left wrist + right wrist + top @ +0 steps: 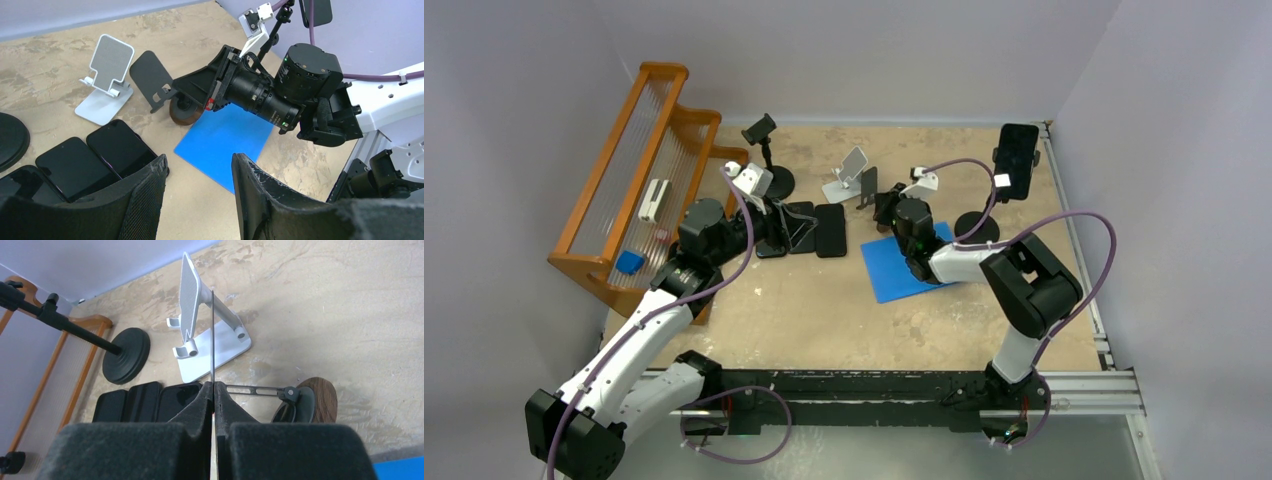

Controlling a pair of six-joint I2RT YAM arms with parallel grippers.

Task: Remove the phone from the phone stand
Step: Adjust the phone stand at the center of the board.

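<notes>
One flat black phone (1018, 160) stands upright, clamped in the round-based pole stand (976, 228) at the tabletop's (824, 300) far right. My right pincer (213, 387) is pressed together on a thin dark stand plate (212, 330); my left pincer (200, 160) hangs spread. Three glossy phones (70, 167) lie flat.

white shells on the long links of the left arm (639, 340) and right arm (962, 262), with black joint housings and black bases. thin purple cables (372, 76) run along both, plus a white camera bracket (751, 180) at each wrist. black, coarse-textured fingers (145, 200) on the left pincer (199, 167), duller foam-like black on the right pincer (214, 387), with a ribbed black barrel behind.
</notes>
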